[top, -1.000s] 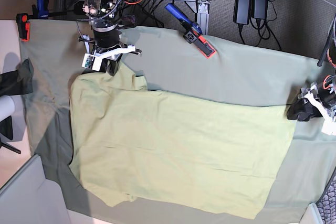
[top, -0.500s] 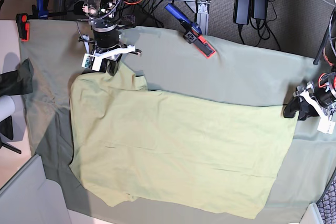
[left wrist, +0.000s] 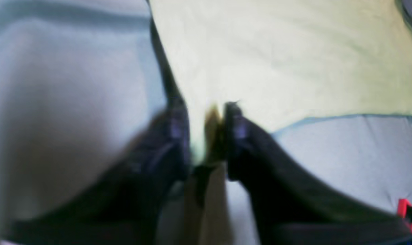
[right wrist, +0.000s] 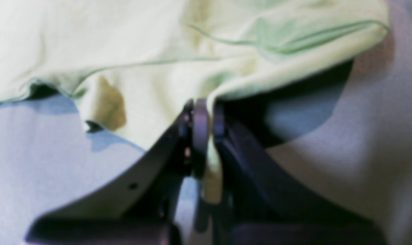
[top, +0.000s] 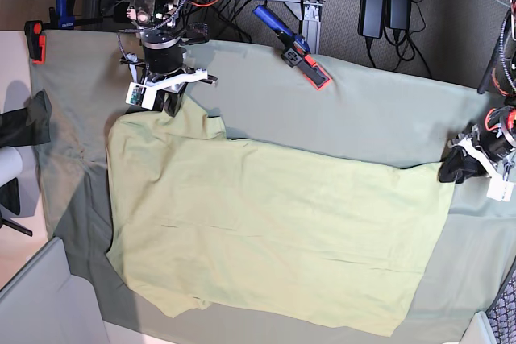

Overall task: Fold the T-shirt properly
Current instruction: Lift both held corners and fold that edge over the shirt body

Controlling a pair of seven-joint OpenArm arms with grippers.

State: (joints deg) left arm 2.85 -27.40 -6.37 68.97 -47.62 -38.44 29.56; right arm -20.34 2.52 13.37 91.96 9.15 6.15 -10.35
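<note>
The pale yellow-green T-shirt (top: pixel 274 231) lies spread flat on the grey-green table cloth (top: pixel 379 118). My right gripper (top: pixel 165 104) is at the shirt's far left corner, near a sleeve. In the right wrist view this gripper (right wrist: pixel 204 112) is shut, with a lifted fold of the T-shirt (right wrist: pixel 124 51) pinched between its dark fingers. My left gripper (top: pixel 453 172) sits at the shirt's far right hem corner. The left wrist view is blurred. It shows the left gripper (left wrist: pixel 207 126) with its jaws drawn close on a raised bit of the T-shirt (left wrist: pixel 277 51).
A blue and orange clamp (top: pixel 294 47) grips the table cloth at the far edge. An orange clamp (top: pixel 35 40) is at the far left corner. Power bricks (top: pixel 385 2) and cables lie beyond the table. A dark object (top: pixel 24 122) juts in at the left edge.
My left gripper has shifted slightly at the shirt's right hem corner and is closing its jaws from about half open onto the fabric. The right arm and the shirt have stayed put.
</note>
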